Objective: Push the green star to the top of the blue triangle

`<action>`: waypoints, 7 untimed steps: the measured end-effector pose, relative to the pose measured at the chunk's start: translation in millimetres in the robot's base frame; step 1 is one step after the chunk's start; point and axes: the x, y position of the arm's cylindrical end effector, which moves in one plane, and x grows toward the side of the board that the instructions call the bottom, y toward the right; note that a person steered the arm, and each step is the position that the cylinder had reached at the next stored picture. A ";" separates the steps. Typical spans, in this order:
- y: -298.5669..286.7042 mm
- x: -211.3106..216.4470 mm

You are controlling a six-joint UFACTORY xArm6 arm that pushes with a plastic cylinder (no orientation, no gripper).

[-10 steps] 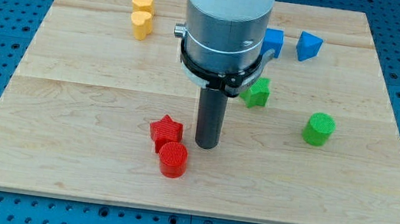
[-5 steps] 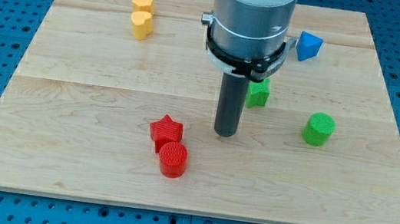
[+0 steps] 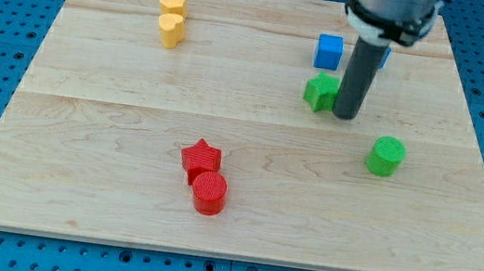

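Note:
The green star [image 3: 321, 92] lies on the wooden board [image 3: 113, 119], right of centre toward the view's top. My tip [image 3: 346, 116] rests on the board just to the star's right and slightly below it, almost touching it. The blue triangle [image 3: 383, 57] is mostly hidden behind the rod, up and to the right of the star; only a sliver shows. A blue cube [image 3: 329, 51] sits directly above the star.
A green cylinder [image 3: 386, 156] stands below and right of my tip. A red star [image 3: 200, 158] and a red cylinder [image 3: 209, 193] touch near the bottom centre. Two yellow blocks [image 3: 172, 18] sit together at the top left.
My tip has moved from near the red star up and to the right, passing to the right side of the green star. The rod now covers the blue triangle. The star sits slightly higher.

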 end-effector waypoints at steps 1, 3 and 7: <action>-15.4 -15.2; -113.2 -40.3; -100.4 -66.3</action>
